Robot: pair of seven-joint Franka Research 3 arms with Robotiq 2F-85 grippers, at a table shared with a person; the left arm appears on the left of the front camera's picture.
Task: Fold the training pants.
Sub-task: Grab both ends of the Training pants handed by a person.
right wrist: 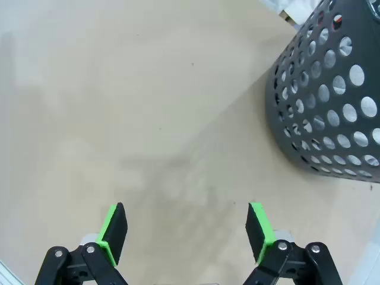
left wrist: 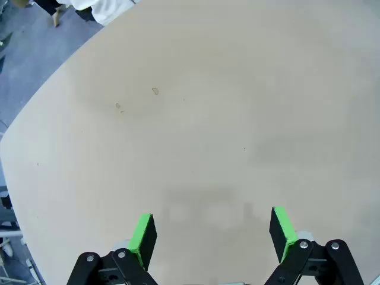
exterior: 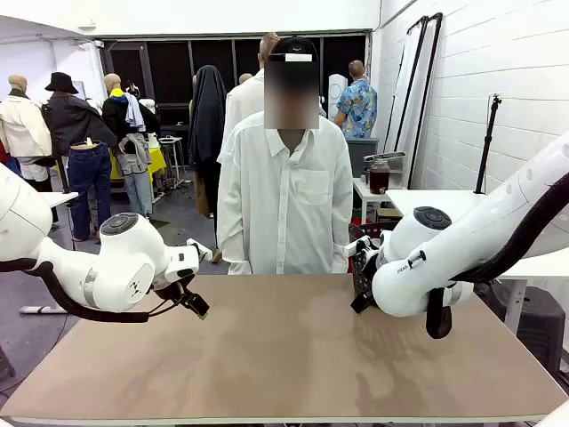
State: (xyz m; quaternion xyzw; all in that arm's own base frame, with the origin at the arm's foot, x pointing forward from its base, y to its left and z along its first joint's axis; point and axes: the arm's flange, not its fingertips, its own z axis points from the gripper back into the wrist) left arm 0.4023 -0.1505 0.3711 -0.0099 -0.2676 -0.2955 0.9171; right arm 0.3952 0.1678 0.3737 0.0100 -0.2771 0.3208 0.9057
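Observation:
The training pants are out of view. My left gripper [exterior: 197,307] hovers low over the left part of the brown table [exterior: 284,356], and in the left wrist view it [left wrist: 211,228] stands open over bare tabletop with nothing between its green pads. Over the right part of the table my right gripper [exterior: 358,301] hangs just above the surface. Its own view shows it [right wrist: 185,225] open too, with only tabletop between the pads.
A dark grey perforated basket [right wrist: 332,101] stands on the table close to my right gripper. A person in a white shirt [exterior: 286,200] stands at the far edge of the table, facing me. A table edge [left wrist: 35,119] curves past in the left wrist view.

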